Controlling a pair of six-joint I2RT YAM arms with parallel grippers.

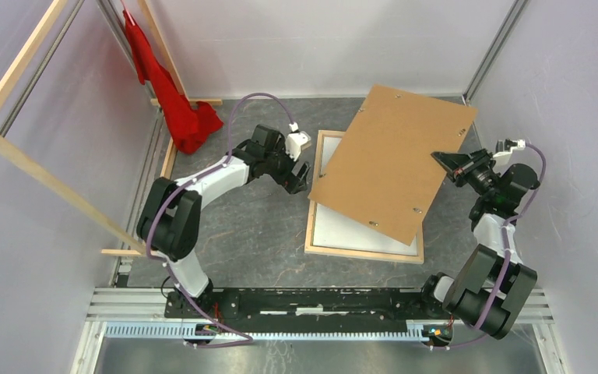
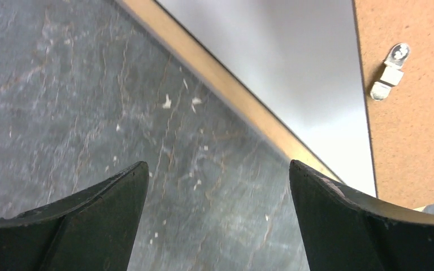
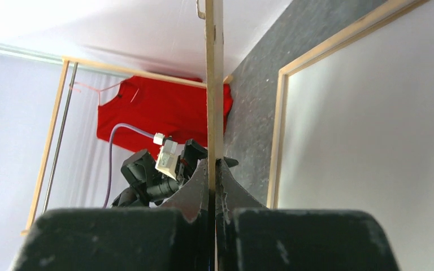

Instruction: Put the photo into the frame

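Note:
The frame [image 1: 362, 253] lies flat on the dark table with its pale wood rails up. A plain white surface [image 1: 350, 230] fills it; I cannot tell whether this is the photo's back, and no dark picture shows. My right gripper [image 1: 445, 164] is shut on the right edge of the brown backing board [image 1: 393, 160] and holds it tilted over the frame. In the right wrist view the board [image 3: 215, 84] runs edge-on between the closed fingers [image 3: 229, 186]. My left gripper [image 1: 302, 178] is open and empty beside the frame's left rail [image 2: 226, 84], over bare table.
A red cloth [image 1: 175, 101] hangs at the back left from pale wooden beams [image 1: 47, 179]. Metal clips [image 2: 391, 70] sit on the board's face. White walls enclose the table on three sides.

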